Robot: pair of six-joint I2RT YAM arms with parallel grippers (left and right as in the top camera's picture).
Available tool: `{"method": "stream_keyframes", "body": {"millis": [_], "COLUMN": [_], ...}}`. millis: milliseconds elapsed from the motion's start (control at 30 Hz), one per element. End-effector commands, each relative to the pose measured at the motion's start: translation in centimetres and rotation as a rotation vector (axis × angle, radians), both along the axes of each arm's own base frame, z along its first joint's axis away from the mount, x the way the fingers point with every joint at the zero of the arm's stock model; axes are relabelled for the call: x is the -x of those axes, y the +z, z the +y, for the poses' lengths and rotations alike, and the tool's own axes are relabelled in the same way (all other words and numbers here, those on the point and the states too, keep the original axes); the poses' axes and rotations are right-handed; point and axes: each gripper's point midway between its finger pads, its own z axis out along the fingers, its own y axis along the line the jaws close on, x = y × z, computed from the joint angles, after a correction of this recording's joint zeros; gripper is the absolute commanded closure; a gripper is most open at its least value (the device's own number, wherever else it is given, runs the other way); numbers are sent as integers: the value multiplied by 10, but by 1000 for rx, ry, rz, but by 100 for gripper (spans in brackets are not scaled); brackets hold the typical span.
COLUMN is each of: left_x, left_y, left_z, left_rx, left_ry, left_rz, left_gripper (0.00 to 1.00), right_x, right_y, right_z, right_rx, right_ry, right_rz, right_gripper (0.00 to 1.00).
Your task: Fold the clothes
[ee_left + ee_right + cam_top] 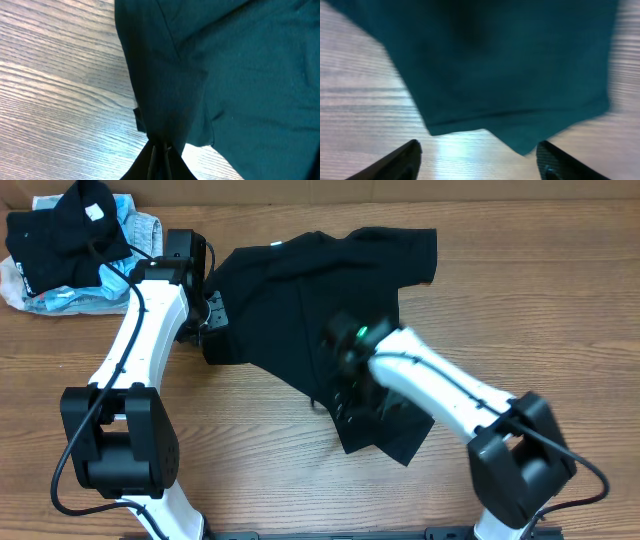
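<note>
Robotics lab bench, by the look: wood-grain desk [300, 480], white-and-black left arm [140, 330] and right arm [440, 390] based at near edge, loose black cable [62, 465], cardboard-brown backing [400, 188], heap of garments [70, 240] in corner.

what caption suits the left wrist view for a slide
The left tool pinches the black garment at its edge, wood table alongside

A wooden table [300, 480] bears a spread black garment [300, 300] and a clothing heap [60, 250].

Clothes pile [62, 242] fills far-left corner. Shirt [320, 300] spreads across the middle. Table [270, 480] bare at near edge centre and far-right corner: room to pass.
</note>
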Motion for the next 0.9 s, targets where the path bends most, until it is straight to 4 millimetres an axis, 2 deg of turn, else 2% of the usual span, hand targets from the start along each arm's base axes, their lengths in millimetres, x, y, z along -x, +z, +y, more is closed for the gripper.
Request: {"method": "stream_keyframes", "body": {"millis": [0,100,300,400,433,733,767,867], "left_x": [3,3,3,5,5,4,4,1], "left_y": [-5,-5,-5,-5,-5,-5,-5,-5], "left_z": [0,0,0,0,0,-1,-2,-6], "left_rx": [-6,-7,-6,-7,-7,-3,3,28], "left_ry": [16,14,14,13,13,14,12,8], "left_rz": [13,14,14,21,22,19,17,5], "left_gripper": [91,91,91,91,91,90,90,90], "right_x": [26,37,40,43,45,56,57,55], "right_y": [-14,-20,-21,-24,-26,-38,-41,-44], "right_z": [10,16,22,29,29,18,16,18], "right_rx": [-14,-9,-27,-72,-73,-48,-42,-51], "right_ry": [81,121,131,126,127,125,125,126], "right_rz": [29,33,34,50,53,87,86,74], "right_gripper": [4,0,0,3,0,0,4,39]}}
